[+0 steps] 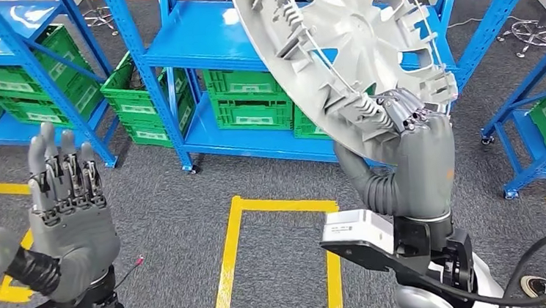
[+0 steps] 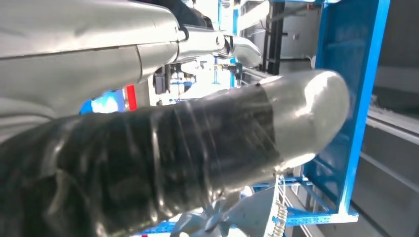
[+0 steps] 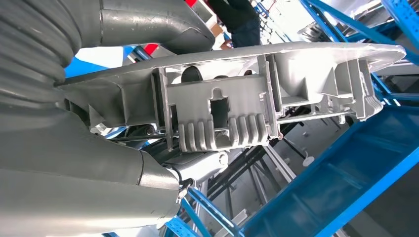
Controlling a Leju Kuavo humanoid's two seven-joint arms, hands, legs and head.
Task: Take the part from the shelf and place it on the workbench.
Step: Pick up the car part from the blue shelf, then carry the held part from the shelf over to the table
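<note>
One hand does the holding here: your right hand (image 1: 419, 159) has its fingers (image 1: 405, 111) hooked over the lower rim of the part (image 1: 334, 39), thumb behind, so the grey disc is clamped at its edge. In the right wrist view the rim (image 3: 237, 64) runs edge-on between thumb and fingers; a rim grip is probably the only purchase on a disc this wide. It rides tilted, ribbed back toward you, lifted clear in front of the shelf (image 1: 195, 42) and touching none of it. Your left hand (image 1: 67, 207) stands raised, palm toward you, fingers straight and slightly apart, holding nothing, likely kept out of the disc's way. Green crates (image 1: 247, 97) sit along the shelf's lower level. Yellow tape (image 1: 275, 260) marks a square on the floor. Workbench not seen; expect a turn before placing.
</note>
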